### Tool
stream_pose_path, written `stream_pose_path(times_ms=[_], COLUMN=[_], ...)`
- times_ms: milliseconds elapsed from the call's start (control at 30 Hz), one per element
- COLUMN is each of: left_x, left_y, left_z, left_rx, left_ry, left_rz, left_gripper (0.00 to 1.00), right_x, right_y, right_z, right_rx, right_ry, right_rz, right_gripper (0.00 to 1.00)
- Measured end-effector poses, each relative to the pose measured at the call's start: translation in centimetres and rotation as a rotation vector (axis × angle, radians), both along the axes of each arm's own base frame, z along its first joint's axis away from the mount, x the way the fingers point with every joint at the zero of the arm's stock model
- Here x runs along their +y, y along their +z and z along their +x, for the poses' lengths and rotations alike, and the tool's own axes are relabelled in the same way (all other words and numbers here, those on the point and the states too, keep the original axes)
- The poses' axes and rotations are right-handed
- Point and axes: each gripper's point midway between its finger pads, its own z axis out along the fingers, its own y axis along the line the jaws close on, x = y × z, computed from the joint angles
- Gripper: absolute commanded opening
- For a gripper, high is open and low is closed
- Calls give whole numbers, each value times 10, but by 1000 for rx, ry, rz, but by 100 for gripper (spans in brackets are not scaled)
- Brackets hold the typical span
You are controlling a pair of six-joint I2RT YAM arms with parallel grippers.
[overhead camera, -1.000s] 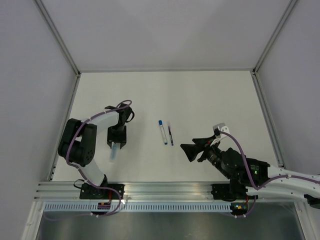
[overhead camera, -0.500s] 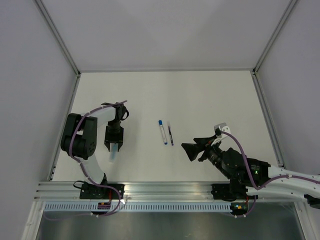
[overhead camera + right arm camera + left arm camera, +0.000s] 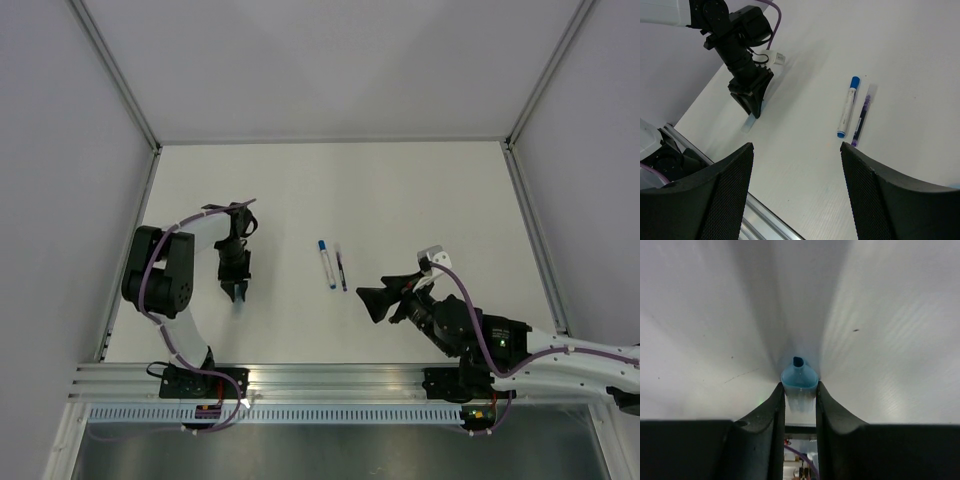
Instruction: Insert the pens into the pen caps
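The light blue pen cap (image 3: 799,376) lies on the table between my left gripper's (image 3: 800,386) fingers, which press on both its sides. In the right wrist view the cap (image 3: 747,124) sticks out below that gripper (image 3: 752,106). The white-barrelled pen (image 3: 326,264), with a blue piece on its far end, lies mid-table beside the dark pen (image 3: 341,271). Both show in the right wrist view, the white pen (image 3: 846,109) left of the dark pen (image 3: 861,119). My right gripper (image 3: 368,300) is open and empty, hovering near the pens' near ends. No separate dark blue cap shows.
The white table (image 3: 420,200) is walled at the back and sides. An aluminium rail (image 3: 330,380) runs along the near edge by the arm bases. The left arm's purple cable (image 3: 222,210) loops above its wrist.
My left gripper has turned, come down over the light blue cap and narrowed its fingers onto it. My right gripper has shifted slightly left toward the pens.
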Motion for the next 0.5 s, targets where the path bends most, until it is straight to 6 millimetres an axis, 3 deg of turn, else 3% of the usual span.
stream_pose_path(times_ms=[267,367,500], left_x=[-32,-34,-35], left_y=[0,0,0], left_z=[54,57,58], left_rx=[-232,-245,-255], left_ry=[-52,-55,-48], left_rz=[-87,-89,-80], left_gripper=[34,44,49], right_x=[16,18,19], right_y=[-15,-16,-14], right_z=[0,0,-2], right_rx=[15,17,15], right_ry=[24,30,42], right_rz=[-52,-56,-46], right_gripper=[76,76,76])
